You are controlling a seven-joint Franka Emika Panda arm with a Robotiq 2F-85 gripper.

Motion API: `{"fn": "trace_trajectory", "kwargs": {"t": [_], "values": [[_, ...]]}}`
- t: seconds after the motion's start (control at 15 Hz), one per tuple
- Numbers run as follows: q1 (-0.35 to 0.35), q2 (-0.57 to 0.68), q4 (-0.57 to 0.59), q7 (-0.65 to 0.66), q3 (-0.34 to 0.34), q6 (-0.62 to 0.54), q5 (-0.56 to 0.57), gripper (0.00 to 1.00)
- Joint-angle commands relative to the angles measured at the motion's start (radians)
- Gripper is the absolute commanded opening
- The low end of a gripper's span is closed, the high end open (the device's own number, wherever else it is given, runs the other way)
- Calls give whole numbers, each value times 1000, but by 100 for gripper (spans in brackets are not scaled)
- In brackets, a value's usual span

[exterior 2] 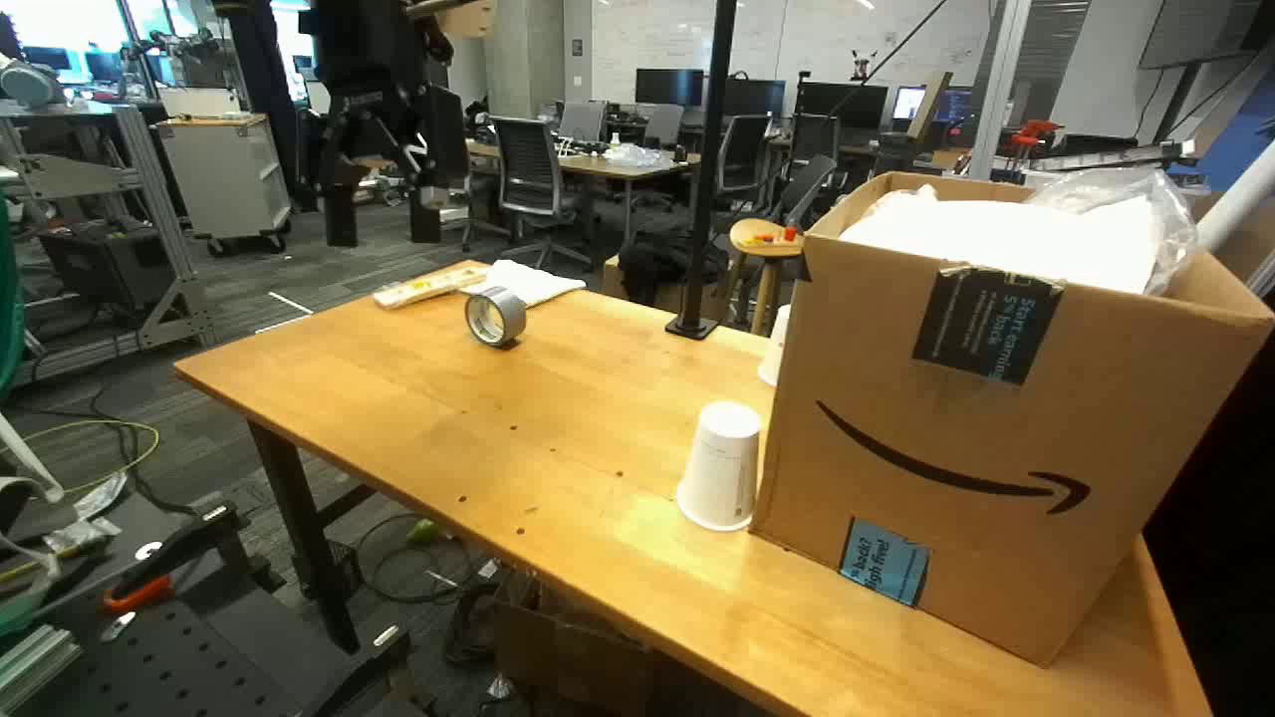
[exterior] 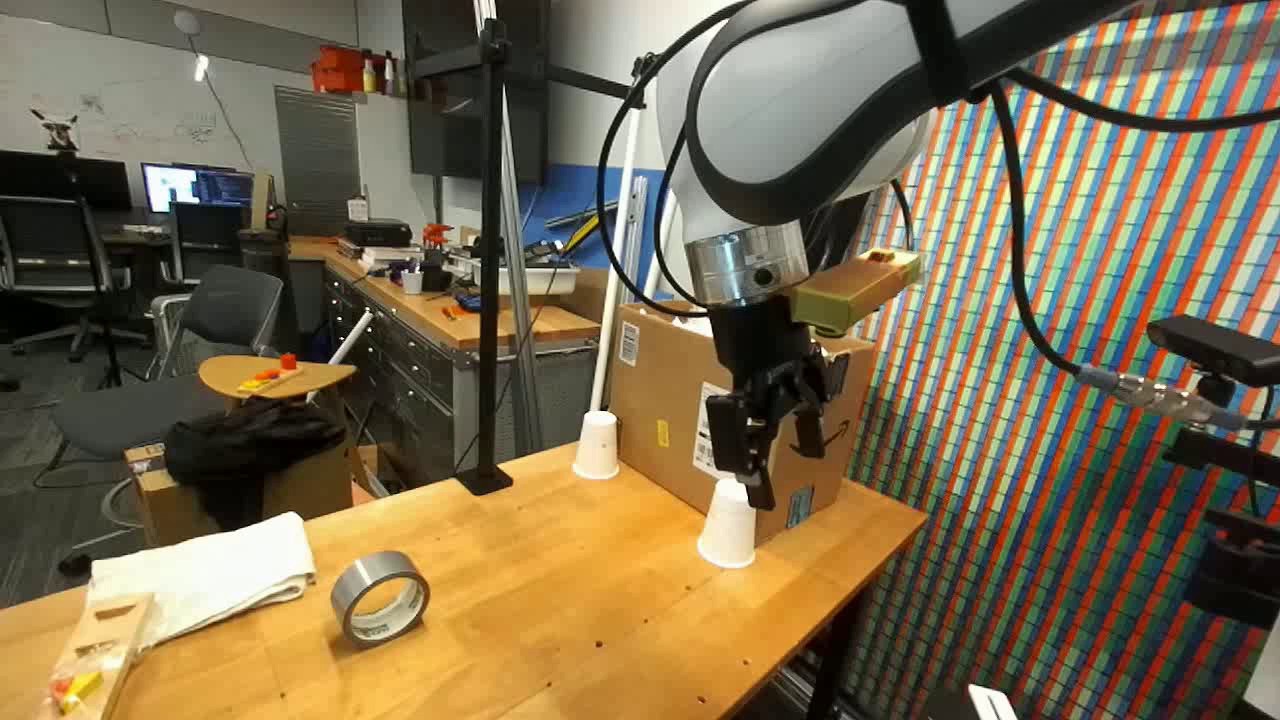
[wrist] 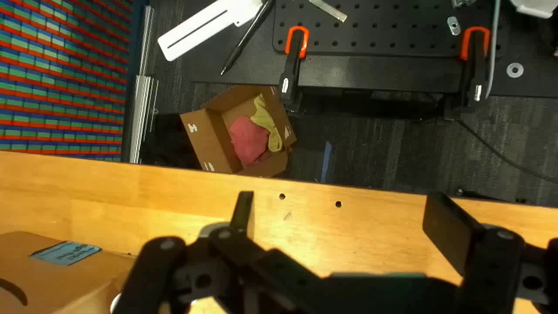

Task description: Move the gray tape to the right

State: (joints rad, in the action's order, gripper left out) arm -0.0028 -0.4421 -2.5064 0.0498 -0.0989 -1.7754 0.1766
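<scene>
On the table (exterior: 560,620), the gray tape (exterior 2: 512,311) stands on edge, silvery, wide-holed; the pincer (exterior 2: 382,221) gapes wide.

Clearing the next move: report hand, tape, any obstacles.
Hand open, empty. Gray tape on edge by white cloth. Possible obstacles: upturned white cups, cardboard box.

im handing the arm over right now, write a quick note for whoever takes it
Gripper: open, holding nothing, above the table and well clear of the tape.
Gray tape: standing on its edge on the table, beside the folded white cloth.
Done: no finished move that these pictures confirm; the tape is not gripped.
Left: most likely grasp the tape and move it right; I see no marked target spot.
</scene>
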Motion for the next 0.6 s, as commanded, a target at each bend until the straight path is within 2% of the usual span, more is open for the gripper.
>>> {"fn": "trace_trajectory", "kwargs": {"t": [0.0,0.2,0.53], "values": [[15,1,6,5,14,4,5,100],[21,12,18,13,7,1,-3,100],[76,112,99,99,-48,-45,-47,100]]}}
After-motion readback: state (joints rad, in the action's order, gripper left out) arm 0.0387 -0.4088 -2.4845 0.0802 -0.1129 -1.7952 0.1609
